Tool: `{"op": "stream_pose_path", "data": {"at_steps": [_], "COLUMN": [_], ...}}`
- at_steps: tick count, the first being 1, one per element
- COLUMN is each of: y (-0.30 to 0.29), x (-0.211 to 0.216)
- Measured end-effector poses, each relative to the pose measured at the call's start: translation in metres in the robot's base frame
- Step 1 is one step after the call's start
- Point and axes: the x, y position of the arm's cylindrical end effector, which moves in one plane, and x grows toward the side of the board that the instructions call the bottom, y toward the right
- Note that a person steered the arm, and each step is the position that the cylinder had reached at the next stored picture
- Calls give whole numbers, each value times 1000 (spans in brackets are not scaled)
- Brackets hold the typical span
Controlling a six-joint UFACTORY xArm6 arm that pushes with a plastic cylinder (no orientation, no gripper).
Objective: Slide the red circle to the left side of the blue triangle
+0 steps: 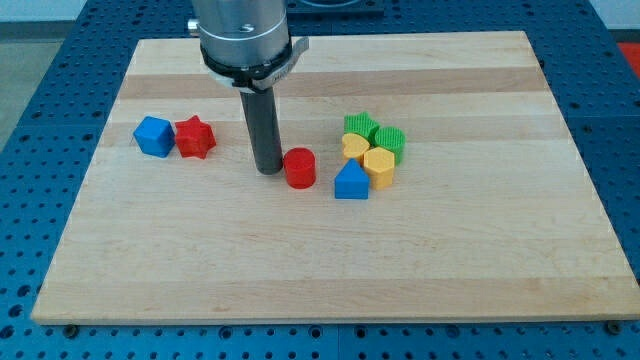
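**Rod tip set behind the red circle, just short of the blue triangle**

The arm carries no gripper, so nothing is released, clenched or grasped; contact is made only by my tip [268, 171], the lower end of a straight dark rod that rests on the tabletop [320, 270]. My tip stands just beside the red circle [300, 168], on the circle's side toward the view's left, touching it or very nearly so. That placement suits a push toward the view's right, the direction in which the blue triangle [351, 183] lies.

The red circle sits near the middle of the board, close to the blue triangle's left side, with a narrow strip of bare wood visible between them. By this judgement the task is nearly complete: only a short further push, if any, seems needed.

The blue triangle lies at the lower left of a tight cluster with a yellow heart [355, 148], a second yellow block [380, 166], a green star [359, 127] and a green round block [391, 141]. Pushing too far could shove the triangle into these neighbours.

Well apart, toward the view's left, a blue cube [153, 136] and a red star [195, 137] touch each other and play no part here.
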Motion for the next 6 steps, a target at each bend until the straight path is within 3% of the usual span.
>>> {"op": "stream_pose_path", "data": {"at_steps": [6], "y": [34], "x": [7]}}
